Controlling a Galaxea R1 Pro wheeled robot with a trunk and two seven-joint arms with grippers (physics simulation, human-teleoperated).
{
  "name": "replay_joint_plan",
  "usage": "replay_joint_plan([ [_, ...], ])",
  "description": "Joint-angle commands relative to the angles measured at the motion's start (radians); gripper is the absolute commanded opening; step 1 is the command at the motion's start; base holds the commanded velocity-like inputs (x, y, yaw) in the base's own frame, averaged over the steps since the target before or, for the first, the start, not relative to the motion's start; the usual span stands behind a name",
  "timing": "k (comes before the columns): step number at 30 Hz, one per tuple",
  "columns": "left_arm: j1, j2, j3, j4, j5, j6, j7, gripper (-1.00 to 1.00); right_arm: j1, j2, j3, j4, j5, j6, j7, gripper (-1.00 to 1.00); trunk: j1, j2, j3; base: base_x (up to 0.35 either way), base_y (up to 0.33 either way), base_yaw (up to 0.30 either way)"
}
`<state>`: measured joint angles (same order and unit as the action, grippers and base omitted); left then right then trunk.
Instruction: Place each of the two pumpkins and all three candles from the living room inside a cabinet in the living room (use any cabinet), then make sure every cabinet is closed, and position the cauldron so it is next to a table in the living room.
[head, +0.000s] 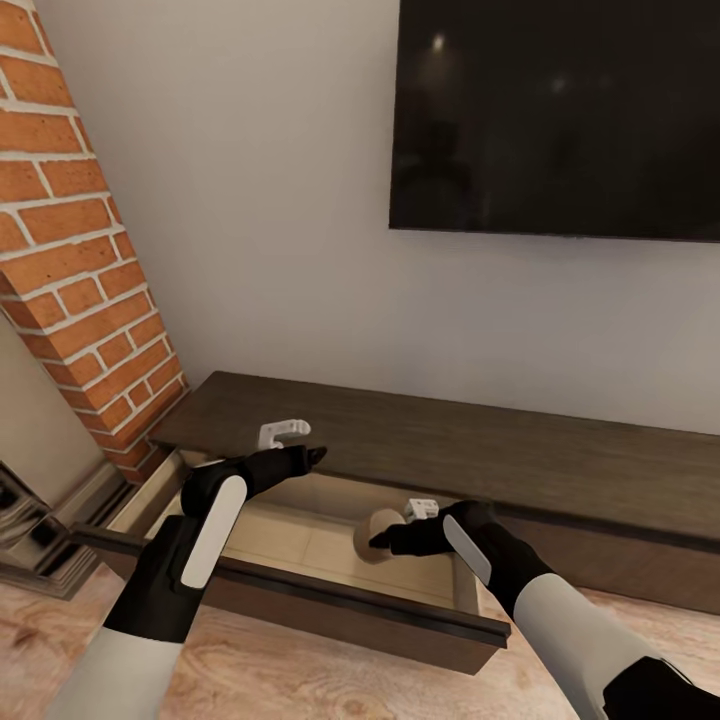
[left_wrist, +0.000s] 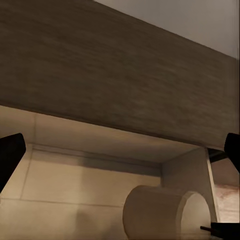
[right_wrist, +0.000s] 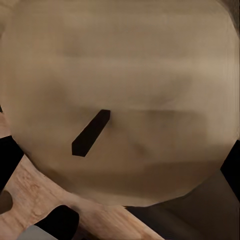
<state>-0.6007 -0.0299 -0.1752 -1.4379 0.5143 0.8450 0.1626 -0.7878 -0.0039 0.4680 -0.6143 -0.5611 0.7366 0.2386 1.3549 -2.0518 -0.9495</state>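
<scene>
Head view: right gripper (head: 385, 541) at sideways candle (head: 372, 534), wick toward wrist camera.

long low dark-brown cabinet (head: 480, 450) against the pale wall, standing on a wood-plank floor (head: 300, 680). flat top surface, grain running lengthwise. one drawer (head: 300, 545) pulled out at its left end, pale beige inside, dark front edge nearest the camera. within that drawer, toward its right wall, a tan candle (head: 372, 533) lying tipped on its side, round end with dark wick turned toward the right arm; seen in the left wrist view (left_wrist: 165, 212) as a stubby cylinder beside the drawer's corner.
</scene>
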Motion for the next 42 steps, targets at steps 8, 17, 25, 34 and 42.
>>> replay_joint_plan([
  [8, -0.001, 0.0, -0.022, -0.001, 0.01, 0.003, 0.011, 1.0, -0.001, 0.0, -0.003, 0.046, 0.005, -0.034, 0.005, -1.0, 0.0, 0.0, -0.01, 0.0, 0.0, 0.072],
  [17, -0.001, 0.0, -0.023, -0.001, 0.01, 0.003, 0.011, 1.0, -0.001, -0.001, -0.006, 0.053, 0.002, -0.037, 0.005, -1.0, 0.0, 0.0, -0.02, 0.0, 0.0, -0.017],
  [25, -0.001, 0.0, -0.024, -0.001, 0.01, 0.003, 0.011, 1.0, -0.001, -0.001, -0.006, 0.053, 0.003, -0.037, 0.005, -1.0, 0.0, 0.0, -0.026, 0.0, 0.0, -0.061],
  [34, -0.001, 0.0, -0.024, -0.001, 0.01, 0.003, 0.011, 1.0, -0.001, -0.001, -0.005, 0.053, 0.003, -0.065, 0.005, -1.0, 0.0, 0.0, -0.038, 0.0, 0.0, -0.141],
  [42, -0.001, 0.0, -0.024, -0.001, 0.01, 0.003, 0.011, 1.0, -0.001, -0.001, -0.005, 0.053, 0.003, -0.068, 0.005, -1.0, 0.031, -0.056, -0.072, 0.0, 0.0, -0.073],
])
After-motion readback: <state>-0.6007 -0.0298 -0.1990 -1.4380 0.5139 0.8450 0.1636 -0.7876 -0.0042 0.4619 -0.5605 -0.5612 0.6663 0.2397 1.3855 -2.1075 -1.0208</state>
